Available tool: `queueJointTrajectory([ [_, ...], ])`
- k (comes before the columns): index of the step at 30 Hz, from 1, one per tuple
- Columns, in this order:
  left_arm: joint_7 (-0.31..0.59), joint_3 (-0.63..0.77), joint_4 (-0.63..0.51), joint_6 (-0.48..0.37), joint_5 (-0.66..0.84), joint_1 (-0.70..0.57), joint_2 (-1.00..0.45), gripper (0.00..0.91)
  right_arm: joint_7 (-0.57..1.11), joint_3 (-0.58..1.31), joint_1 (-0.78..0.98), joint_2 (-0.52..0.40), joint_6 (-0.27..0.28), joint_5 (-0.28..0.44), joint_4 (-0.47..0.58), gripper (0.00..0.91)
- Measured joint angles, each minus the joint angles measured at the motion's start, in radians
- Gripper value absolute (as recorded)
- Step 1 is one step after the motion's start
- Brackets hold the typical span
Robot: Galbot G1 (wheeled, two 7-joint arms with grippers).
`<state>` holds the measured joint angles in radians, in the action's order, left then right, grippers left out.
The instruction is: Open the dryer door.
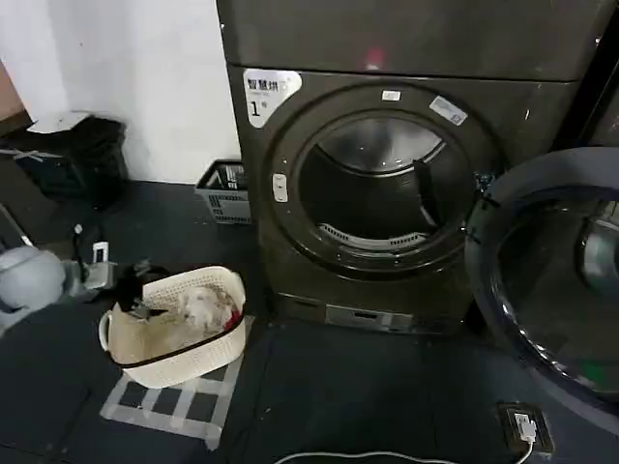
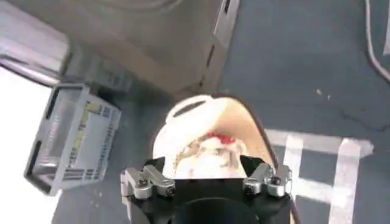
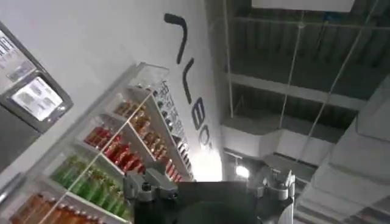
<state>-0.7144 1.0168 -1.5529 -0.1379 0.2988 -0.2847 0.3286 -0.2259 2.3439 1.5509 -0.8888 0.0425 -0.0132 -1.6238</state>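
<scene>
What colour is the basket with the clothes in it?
The laundry basket is cream-white with a dark rim band, seen best in the head view.

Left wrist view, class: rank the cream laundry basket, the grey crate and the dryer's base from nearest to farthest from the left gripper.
1. Cream laundry basket, directly beneath the left gripper.
2. Grey crate, off to one side by the white wall.
3. Dryer's base, beyond the basket.
</scene>
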Motion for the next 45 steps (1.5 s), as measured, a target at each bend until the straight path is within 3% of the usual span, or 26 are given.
queueJointTrajectory([
  [15, -0.081, 0.021, 0.049, 0.013, -0.127, -0.021, -0.025, 0.907, 0.0, 0.002, -0.002, 0.007, 0.003, -0.003, 0.002, 0.907],
  [45, -0.063, 0.005, 0.027, 0.041, -0.128, 0.006, -0.052, 0.907, 0.002, 0.024, 0.004, 0.0, 0.003, -0.012, 0.002, 0.907],
])
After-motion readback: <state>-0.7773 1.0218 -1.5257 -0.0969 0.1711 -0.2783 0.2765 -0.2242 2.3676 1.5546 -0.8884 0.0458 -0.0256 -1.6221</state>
